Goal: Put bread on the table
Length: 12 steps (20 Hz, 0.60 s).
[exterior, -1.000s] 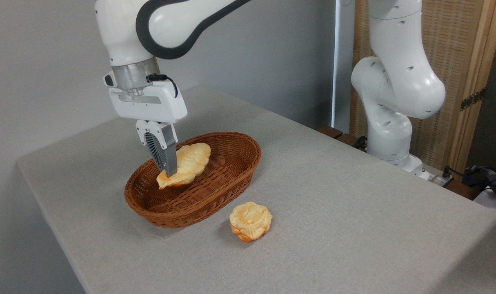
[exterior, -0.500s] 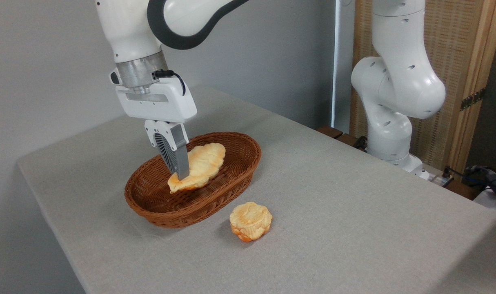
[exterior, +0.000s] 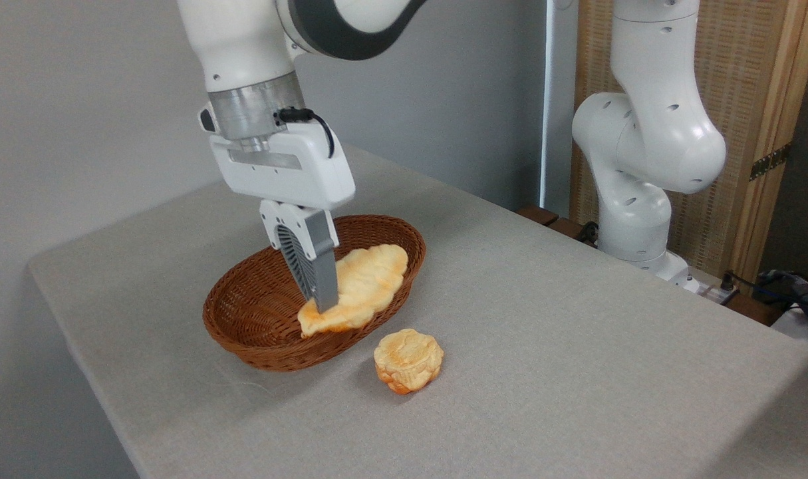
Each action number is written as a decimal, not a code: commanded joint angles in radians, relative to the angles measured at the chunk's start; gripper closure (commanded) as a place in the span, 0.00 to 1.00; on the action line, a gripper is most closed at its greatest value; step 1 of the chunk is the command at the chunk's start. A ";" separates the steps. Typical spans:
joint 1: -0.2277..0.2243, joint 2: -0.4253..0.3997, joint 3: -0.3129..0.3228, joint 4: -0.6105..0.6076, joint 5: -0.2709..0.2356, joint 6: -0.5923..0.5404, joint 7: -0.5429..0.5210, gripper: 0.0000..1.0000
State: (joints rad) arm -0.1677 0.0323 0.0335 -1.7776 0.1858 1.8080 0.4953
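Gripper [exterior: 325,303] pinches bread [exterior: 360,287] nr its pointed end, held over basket [exterior: 257,319] rim. Round bun [exterior: 408,360] sits on table [exterior: 576,346] at basket's 4 o'clock, just beside it.

Matt cloth table [exterior: 543,319], woven wicker basket [exterior: 257,332]
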 commanded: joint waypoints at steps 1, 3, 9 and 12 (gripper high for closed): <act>-0.010 -0.017 0.089 -0.002 -0.063 -0.015 0.135 1.00; -0.010 -0.019 0.140 -0.002 -0.126 -0.015 0.192 1.00; -0.010 -0.034 0.221 -0.003 -0.216 -0.016 0.264 1.00; -0.010 -0.034 0.253 -0.005 -0.233 -0.024 0.313 1.00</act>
State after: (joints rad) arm -0.1660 0.0135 0.2467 -1.7776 -0.0163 1.8080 0.7555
